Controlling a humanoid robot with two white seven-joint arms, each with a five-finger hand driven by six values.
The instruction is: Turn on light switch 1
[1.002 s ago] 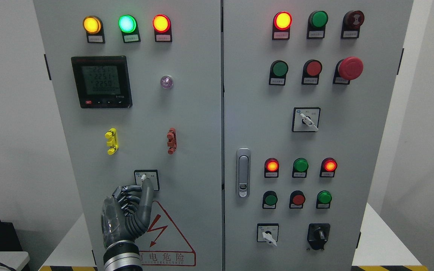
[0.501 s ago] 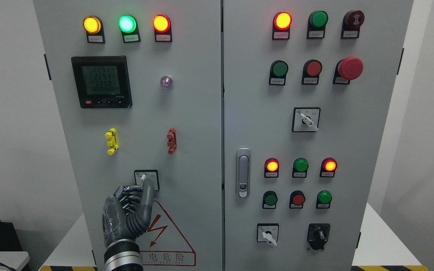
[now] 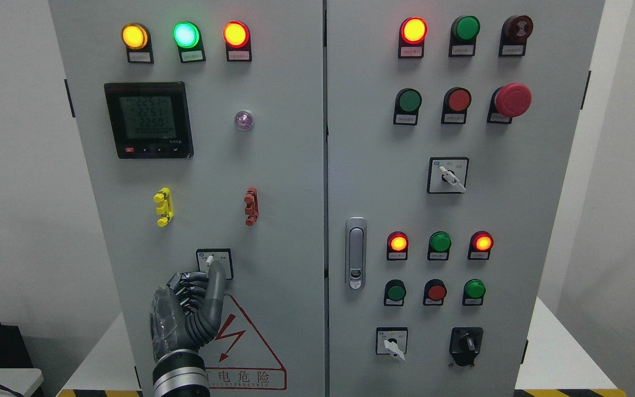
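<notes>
Grey cabinet doors (image 3: pixel 273 165) studded with lamps fill the frame. At lower left, the left hand (image 3: pixel 185 314) has its fingers curled, holding nothing, one extended finger touching the white lever of the switch (image 3: pixel 214 262). Since a second ago, the fingertip has edged slightly rightward.

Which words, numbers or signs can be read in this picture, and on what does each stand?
"有电危险": below the warning triangle, with a lightning bolt sign.
"225.1", "225.1", "225.0": roughly, on the meter screen.
Label plates under the lamps and buttons: too small to read.
</notes>
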